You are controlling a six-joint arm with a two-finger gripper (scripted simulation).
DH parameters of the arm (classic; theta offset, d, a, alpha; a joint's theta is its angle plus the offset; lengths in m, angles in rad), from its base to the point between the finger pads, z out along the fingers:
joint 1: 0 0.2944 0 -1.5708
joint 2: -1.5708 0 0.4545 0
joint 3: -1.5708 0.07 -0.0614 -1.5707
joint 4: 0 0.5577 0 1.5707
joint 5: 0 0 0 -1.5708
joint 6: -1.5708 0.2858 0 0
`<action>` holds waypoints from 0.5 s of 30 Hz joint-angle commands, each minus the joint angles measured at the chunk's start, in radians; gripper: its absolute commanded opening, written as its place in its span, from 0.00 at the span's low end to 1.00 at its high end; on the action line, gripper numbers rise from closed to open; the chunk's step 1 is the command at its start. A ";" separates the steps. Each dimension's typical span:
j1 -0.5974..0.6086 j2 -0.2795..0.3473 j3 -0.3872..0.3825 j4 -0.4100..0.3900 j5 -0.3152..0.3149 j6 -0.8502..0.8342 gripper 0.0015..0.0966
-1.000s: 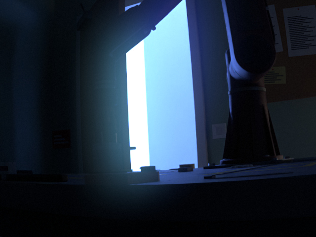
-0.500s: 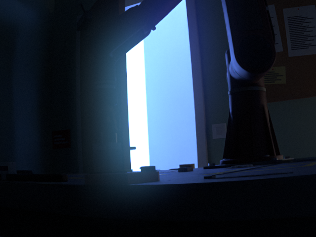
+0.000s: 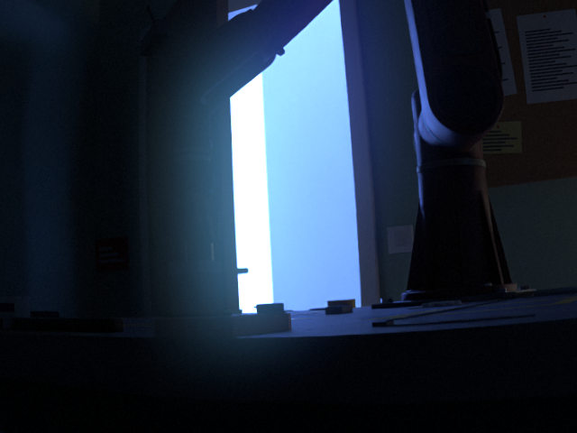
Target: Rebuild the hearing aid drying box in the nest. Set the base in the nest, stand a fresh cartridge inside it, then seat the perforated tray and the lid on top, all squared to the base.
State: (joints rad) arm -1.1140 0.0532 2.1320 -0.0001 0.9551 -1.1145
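A low block lies on the table in front of the bright doorway, with a smaller dark piece on top of it; the backlight hides which parts of the drying box they are. Two more small pieces lie a little further back to the right. My arm reaches from the base up and left into the dark, and the gripper at its end is lost in shadow, so I cannot make out its fingers or anything in them.
The table's near edge runs across the lower scene, dark below. Flat strips lie on the table right of centre, near the robot base. A long dark tray-like shape sits at the far left. The doorway glare washes out the middle.
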 commanded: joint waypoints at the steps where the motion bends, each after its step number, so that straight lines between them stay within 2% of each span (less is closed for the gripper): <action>1: 0.000 0.000 -0.001 0.000 0.000 0.000 0.73; 8: 0.000 0.000 -0.001 0.000 0.000 0.000 0.87; 15: 0.000 0.000 -0.001 0.000 0.000 0.000 0.87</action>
State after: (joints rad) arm -1.1140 0.0536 2.1327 0.0000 0.9549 -1.1145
